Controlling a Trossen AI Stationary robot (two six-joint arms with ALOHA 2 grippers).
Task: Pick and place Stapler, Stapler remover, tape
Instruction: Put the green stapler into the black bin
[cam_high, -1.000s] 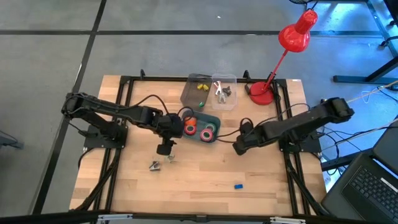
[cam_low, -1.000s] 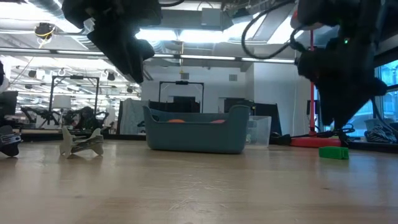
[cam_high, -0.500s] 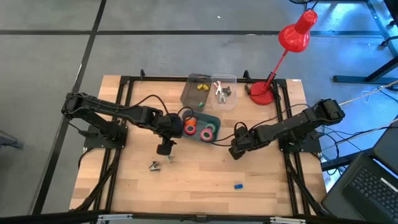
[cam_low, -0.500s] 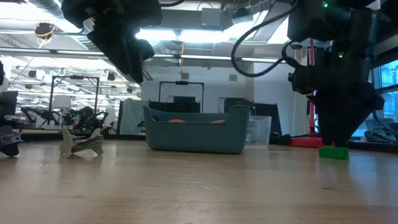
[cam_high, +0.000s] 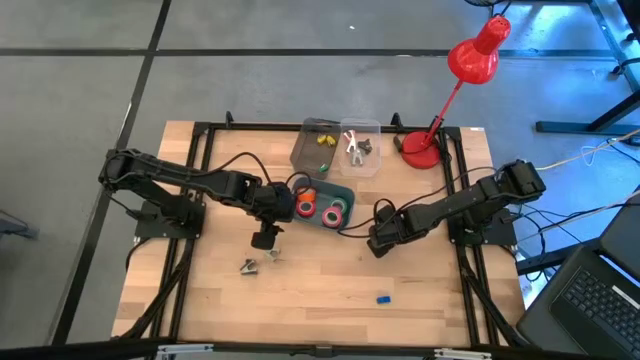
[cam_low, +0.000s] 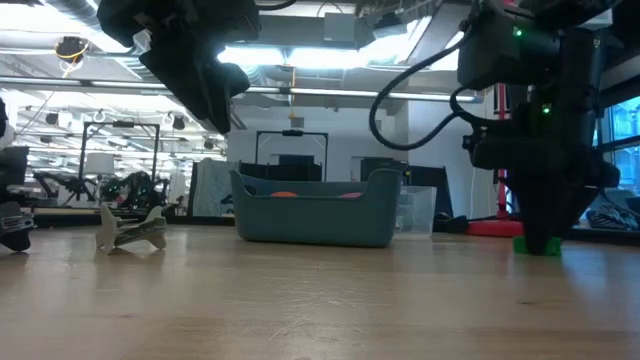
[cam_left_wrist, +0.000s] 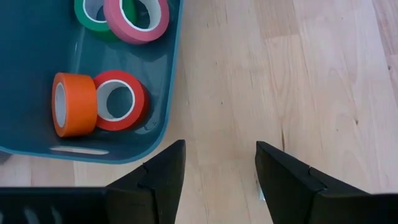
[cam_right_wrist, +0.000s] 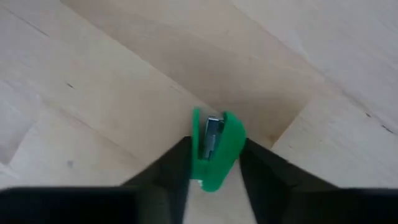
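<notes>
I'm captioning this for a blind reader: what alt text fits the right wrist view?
The right gripper has its two dark fingers on either side of a small green stapler on the wooden table, the stapler's metal inside showing. Nothing else appears in this view.

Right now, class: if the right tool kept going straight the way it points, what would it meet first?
The green stapler, lying on the wooden table between the right tool's open fingers; just past it, the tabletop itself.
</notes>
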